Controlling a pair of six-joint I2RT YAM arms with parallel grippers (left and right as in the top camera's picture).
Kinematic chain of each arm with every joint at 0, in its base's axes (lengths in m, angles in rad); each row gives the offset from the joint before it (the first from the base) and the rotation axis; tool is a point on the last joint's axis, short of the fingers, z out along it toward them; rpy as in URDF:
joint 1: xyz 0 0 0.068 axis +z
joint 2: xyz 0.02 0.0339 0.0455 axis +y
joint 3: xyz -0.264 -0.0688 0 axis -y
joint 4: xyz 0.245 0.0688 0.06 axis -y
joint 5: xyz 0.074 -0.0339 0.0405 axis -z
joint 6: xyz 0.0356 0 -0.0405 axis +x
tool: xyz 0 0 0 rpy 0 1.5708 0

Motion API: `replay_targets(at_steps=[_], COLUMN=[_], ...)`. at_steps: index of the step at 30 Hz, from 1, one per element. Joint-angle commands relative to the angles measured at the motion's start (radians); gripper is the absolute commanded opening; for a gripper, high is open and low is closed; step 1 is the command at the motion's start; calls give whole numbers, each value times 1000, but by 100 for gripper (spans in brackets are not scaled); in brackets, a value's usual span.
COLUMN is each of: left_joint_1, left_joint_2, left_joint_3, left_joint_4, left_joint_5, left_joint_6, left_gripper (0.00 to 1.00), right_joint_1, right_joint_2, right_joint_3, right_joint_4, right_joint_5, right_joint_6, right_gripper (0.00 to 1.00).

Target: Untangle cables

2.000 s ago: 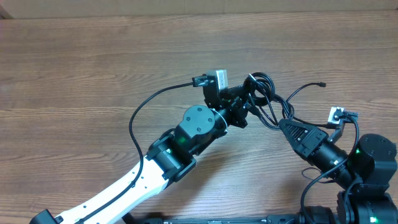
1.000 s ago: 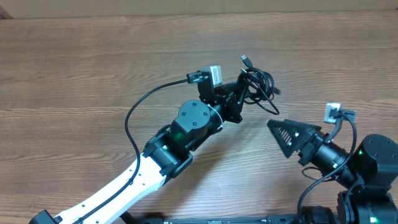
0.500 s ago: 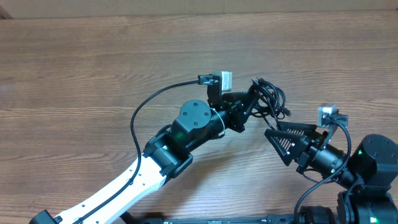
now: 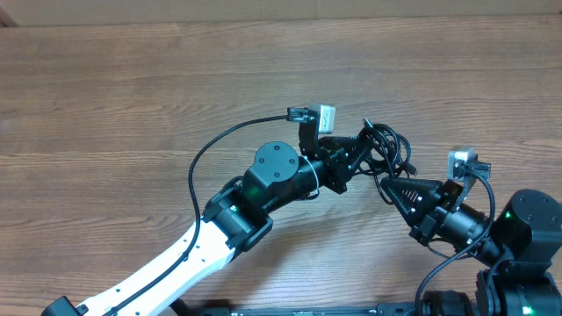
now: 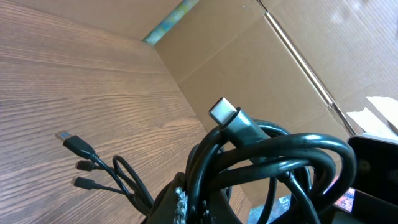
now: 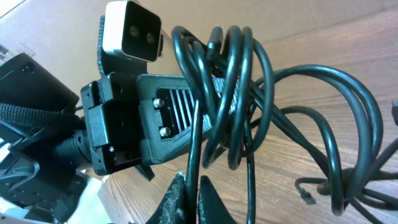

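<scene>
Table (image 4: 132, 88): bare wood; no cable is laid out straight on it, so I judge nothing separated yet.
Left arm (image 4: 263, 189): reaches to mid-table, right of centre, carrying the work.
Right arm (image 4: 474, 224): comes in from the lower right, its tip meeting the bundle.
Cables (image 4: 386, 145): one clump of black loops, held off the table at the left arm's tip. In the right wrist view several turns wrap the left finger and cross one another (no single loop can be traced end to end).
Left claw (image 4: 356, 158): closed down on the root of the clump, holding its whole weight.
Right claw (image 6: 189, 186): fingers drawn nearly together around one strand at the bundle's lower edge; it appears pinched, though actual contact is not plain.
Silver-tipped plug (image 5: 222, 112): juts from the top of the loops, still caught in them.
Small plug ends (image 5: 78, 163): three hang clear on short tails.
Progress: early. One strand appears singled out; drawing it free and then separating every other cord remains.
</scene>
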Motion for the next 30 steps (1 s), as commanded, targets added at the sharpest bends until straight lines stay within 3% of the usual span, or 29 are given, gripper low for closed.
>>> replay_targets(at_steps=[1, 9, 12, 17, 18, 22, 24, 26, 30], left_joint_1=[-3, 0, 0, 0, 0, 0, 0, 0, 0], left_joint_2=[-3, -3, -3, -3, -3, -3, -3, -3, -3], left_joint_3=[22, 22, 22, 22, 22, 22, 22, 22, 22], left_joint_4=[7, -149, -204, -195, -195, -193, -187, -182, -139], left_joint_5=[-23, -329, -374, -365, -357, -329, -321, -309, -245], left_joint_6=[5, -82, -160, -161, -157, -150, -133, -119, -70], left_gripper=[4, 4, 4, 4, 4, 4, 4, 4, 4], right_joint_1=[5, 5, 5, 5, 5, 5, 5, 5, 5], right_joint_2=[-7, -7, -7, -7, -7, -7, -7, -7, -7], right_joint_3=[21, 21, 21, 21, 21, 21, 21, 21, 21], right_joint_4=[-5, -181, -233, -238, -239, -240, -241, -241, -241], right_joint_5=[38, 447, 558, 570, 569, 569, 569, 569, 561], right_joint_6=[8, 199, 247, 248, 248, 248, 248, 248, 248], right_gripper=[4, 4, 4, 4, 10, 68, 82, 91, 94])
